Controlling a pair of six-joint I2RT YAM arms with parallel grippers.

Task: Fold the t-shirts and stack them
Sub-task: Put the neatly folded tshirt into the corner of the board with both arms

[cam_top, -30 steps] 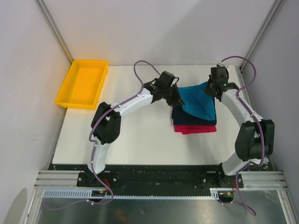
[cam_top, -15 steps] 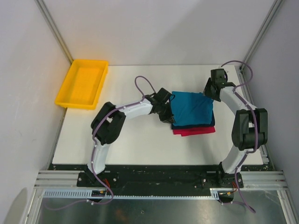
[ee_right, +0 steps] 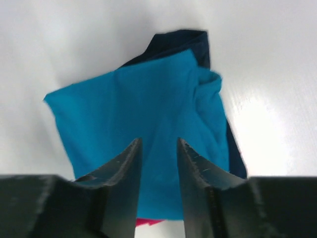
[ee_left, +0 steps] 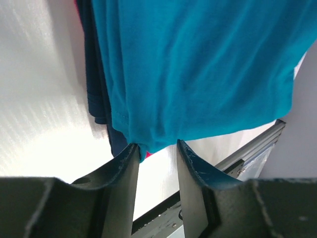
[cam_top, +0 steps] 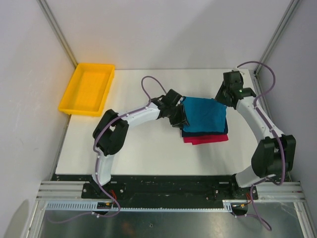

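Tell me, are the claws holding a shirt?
Nothing is held. Both claws are open: the left claw sits at a corner of the teal shirt without pinching it; the right claw hovers over it.

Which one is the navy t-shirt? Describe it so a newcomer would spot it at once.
On the white table, right of centre, three folded t-shirts lie stacked. The navy t-shirt is the middle layer: only its dark edge peeks out, under the teal t-shirt and over the red-pink t-shirt.

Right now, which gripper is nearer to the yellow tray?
Left. The left gripper is between the yellow tray and the t-shirt stack; the right gripper is at the stack's far side.
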